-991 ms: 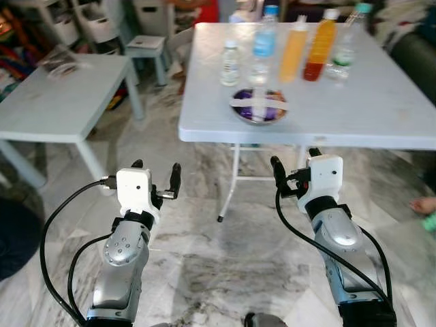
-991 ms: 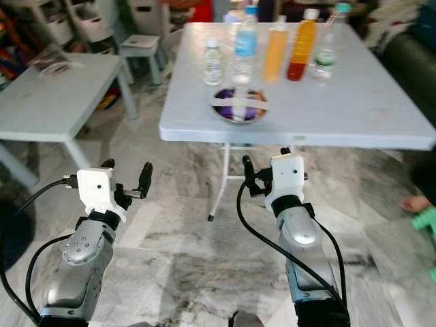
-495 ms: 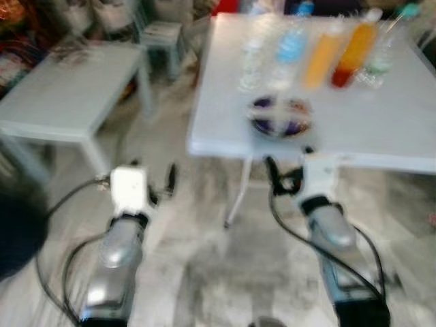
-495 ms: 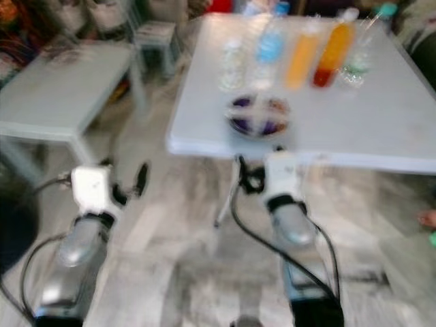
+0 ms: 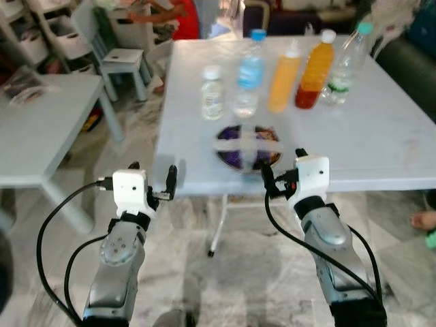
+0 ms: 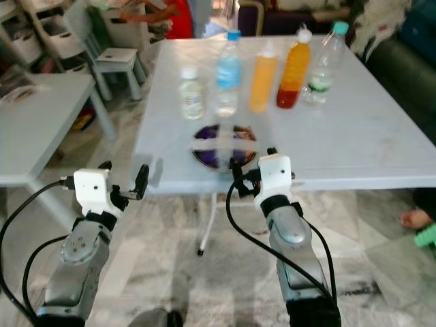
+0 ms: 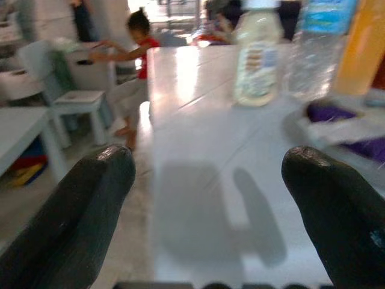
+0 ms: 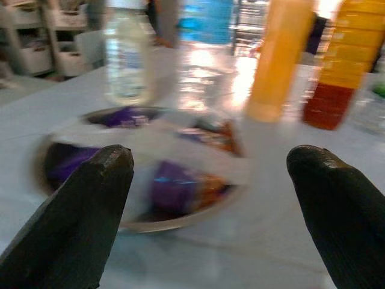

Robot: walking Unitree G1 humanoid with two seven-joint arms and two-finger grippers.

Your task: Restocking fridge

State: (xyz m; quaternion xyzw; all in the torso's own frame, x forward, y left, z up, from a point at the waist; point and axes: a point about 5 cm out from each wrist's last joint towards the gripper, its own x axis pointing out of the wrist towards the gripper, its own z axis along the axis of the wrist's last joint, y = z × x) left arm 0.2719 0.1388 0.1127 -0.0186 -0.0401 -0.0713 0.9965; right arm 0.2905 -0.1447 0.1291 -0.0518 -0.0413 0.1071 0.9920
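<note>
On the white folding table (image 5: 381, 143) stands a row of bottles: a small white-capped bottle (image 5: 212, 95), a blue-labelled water bottle (image 5: 251, 73), a yellow-orange bottle (image 5: 283, 78), an orange-and-red juice bottle (image 5: 313, 73) and a clear green-capped bottle (image 5: 344, 65). In front of them sits a metal bowl (image 5: 246, 148) of purple packets with white tape across it. My left gripper (image 5: 153, 174) is open at the table's near left corner. My right gripper (image 5: 283, 167) is open at the near edge, just in front of the bowl (image 8: 150, 180).
A low grey table (image 5: 34, 129) stands to the left, with a small stool (image 5: 122, 61) and storage shelves behind. A person in red (image 5: 178, 15) is beyond the table. A foot (image 5: 424, 220) rests on the marble floor at the right, near a dark sofa (image 5: 409, 61).
The whole view has shifted: I have come closer to the white table, and both open grippers now reach its near edge. The blur of the walk has lessened.
</note>
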